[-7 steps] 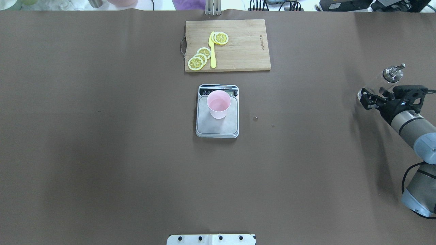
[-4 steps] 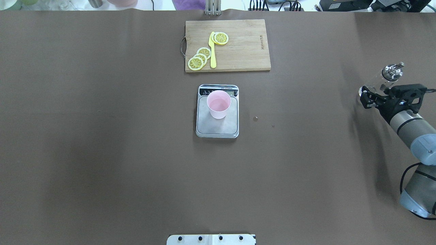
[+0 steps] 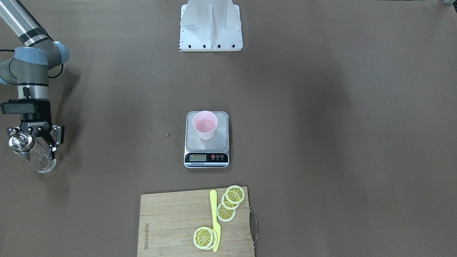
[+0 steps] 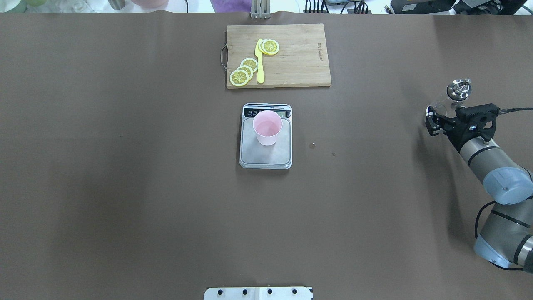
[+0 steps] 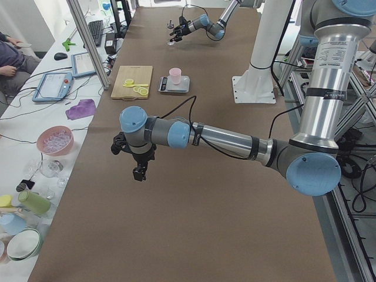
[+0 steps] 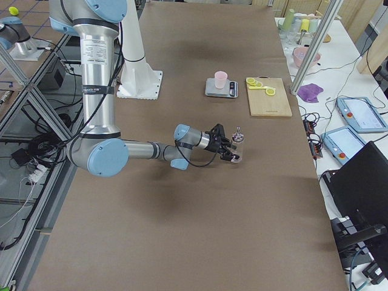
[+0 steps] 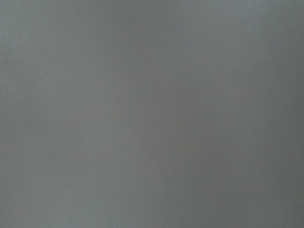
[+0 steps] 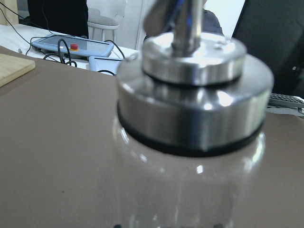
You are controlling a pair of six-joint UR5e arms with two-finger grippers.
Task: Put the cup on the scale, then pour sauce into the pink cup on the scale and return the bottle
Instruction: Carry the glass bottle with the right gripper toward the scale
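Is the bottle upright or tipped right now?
Upright: the bottle has its spout up and base down, held in the right gripper.

We read the bottle (image 8: pixel 190 194) as clear, glossy glass; its cap (image 8: pixel 194 99) is polished metal. The scale (image 3: pixel 207 144) has a dull steel platform. The cup (image 3: pixel 205 129) looks matt plastic, the board (image 3: pixel 167 221) bare wood, the table (image 3: pixel 321 142) cover matt brown.

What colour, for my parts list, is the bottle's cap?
The cap is shiny silver; clearest in the right wrist-mounted view.
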